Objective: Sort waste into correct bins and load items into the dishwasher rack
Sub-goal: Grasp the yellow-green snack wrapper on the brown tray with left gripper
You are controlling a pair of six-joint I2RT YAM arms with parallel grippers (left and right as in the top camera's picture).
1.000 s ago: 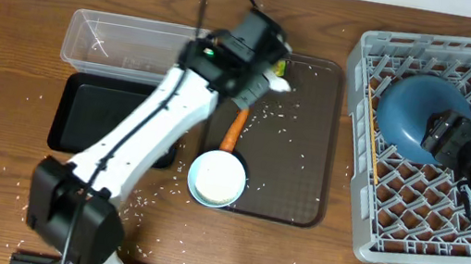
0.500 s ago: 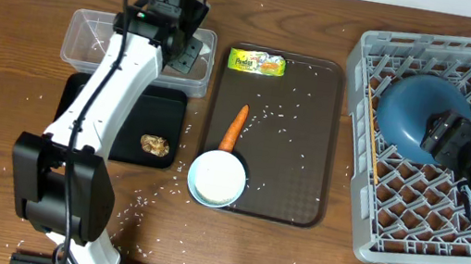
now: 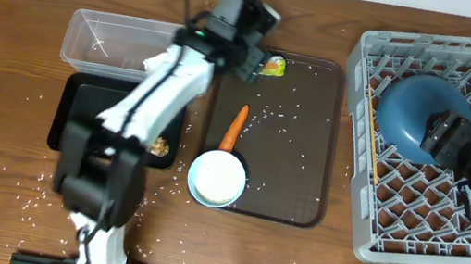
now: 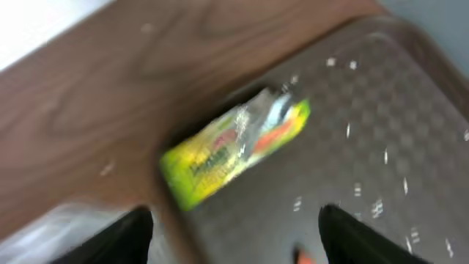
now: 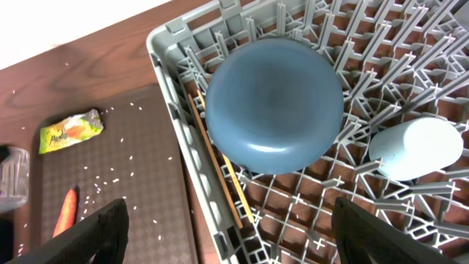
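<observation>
Right now the yellow-green snack wrapper (image 4: 234, 147) is lying at the far left corner of the brown tray (image 3: 297, 160), with one end sitting on the tray's rim. Bare tray is showing on its right side, and bare table (image 3: 6, 41) is showing past the rim behind it.

The left gripper (image 4: 234, 220) is hanging just beside the wrapper. Its two fingers are standing wide apart, nothing is sitting between them, and they are not touching the wrapper. The wrist picture is blurry.

The clear tub (image 3: 109, 38) is sitting just to the left of the brown tray, and the black tray (image 3: 78, 118) is lying in front of the tub with the brown food lump (image 3: 157, 146) in its corner. The carrot (image 3: 234, 127) is lying on the brown tray, near the white bowl (image 3: 217, 178) at the front edge. Rice grains (image 3: 266, 113) are lying all over the tray and the table.

Over on the right, the grey rack (image 3: 430, 208) is holding the blue plate (image 5: 275, 106), the chopsticks (image 5: 220, 172) along its left wall, and a small white cup (image 5: 418, 147). The right gripper (image 5: 231, 220) is hanging over the rack with its fingers spread wide and gripping nothing.
</observation>
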